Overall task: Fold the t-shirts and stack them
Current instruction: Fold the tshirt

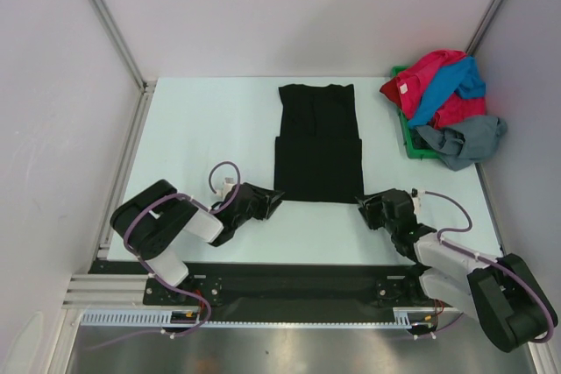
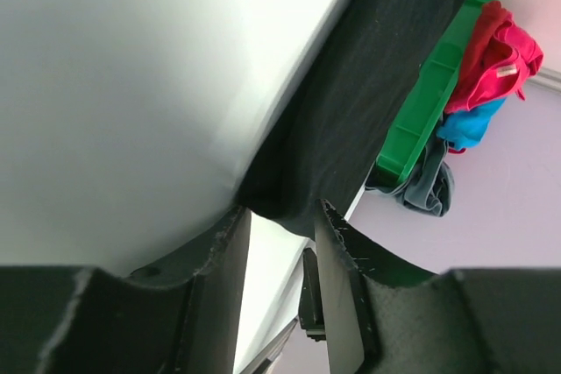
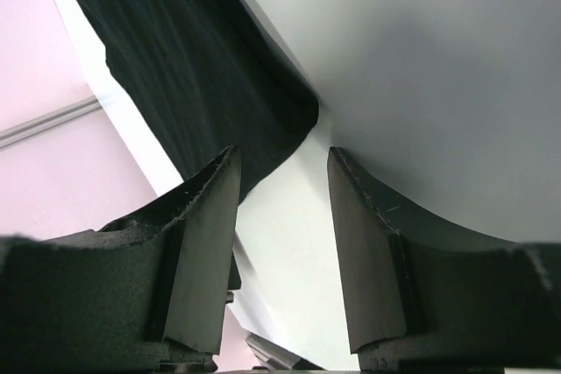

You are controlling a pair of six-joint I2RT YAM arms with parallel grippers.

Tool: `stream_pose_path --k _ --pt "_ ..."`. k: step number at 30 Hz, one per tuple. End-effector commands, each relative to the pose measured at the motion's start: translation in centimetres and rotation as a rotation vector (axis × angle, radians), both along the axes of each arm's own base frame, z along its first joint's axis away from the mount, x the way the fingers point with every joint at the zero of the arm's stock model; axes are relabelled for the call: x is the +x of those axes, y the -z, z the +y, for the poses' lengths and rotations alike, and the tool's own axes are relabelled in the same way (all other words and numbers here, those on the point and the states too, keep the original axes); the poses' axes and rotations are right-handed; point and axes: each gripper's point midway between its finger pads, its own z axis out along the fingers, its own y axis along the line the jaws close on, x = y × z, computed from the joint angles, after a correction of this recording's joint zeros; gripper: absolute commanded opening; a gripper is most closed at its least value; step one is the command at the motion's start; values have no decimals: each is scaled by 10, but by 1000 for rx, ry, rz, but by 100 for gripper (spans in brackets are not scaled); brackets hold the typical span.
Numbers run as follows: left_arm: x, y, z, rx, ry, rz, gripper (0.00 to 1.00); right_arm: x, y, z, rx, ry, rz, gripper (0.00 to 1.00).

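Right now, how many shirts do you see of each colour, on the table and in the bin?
black shirt: 1, on the table
red-pink shirt: 1, in the green bin
blue shirt: 1, same pile
grey shirt: 1, same pile
Total: 4

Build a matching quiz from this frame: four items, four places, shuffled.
Items:
1. black t-shirt
2. red-pink t-shirt
3. grey t-shirt
4. green bin

Places:
A. far right corner of the table, by the wall
B. near end of the bin, hanging over its rim
C. spread flat in the middle of the table
D. heaped at the far end of the bin

Pairs: 1-C, 2-D, 3-B, 4-A
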Motion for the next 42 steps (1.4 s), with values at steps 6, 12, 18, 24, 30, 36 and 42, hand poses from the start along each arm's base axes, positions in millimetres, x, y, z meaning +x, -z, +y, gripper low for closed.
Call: stream_pose_path --k 6,12,18,24,30,36,42 --pt "3 17 17 61 -45 32 39 9 11 -11 -63 62 16 50" --pt "4 22 21 64 -47 39 39 9 19 -11 -67 70 45 46" --pt "5 26 17 49 -25 36 30 2 28 -18 -90 102 93 46" --pt "9 25 12 54 7 3 9 1 36 -26 -137 112 107 26" --pt "12 10 6 106 79 -103 0 3 34 -20 -208 1 102 0" --pt "-19 -7 7 134 135 -147 0 -33 23 -21 -255 -48 105 0" --pt "-47 -39 0 143 192 -222 0 -60 -11 -23 -265 -91 26 0"
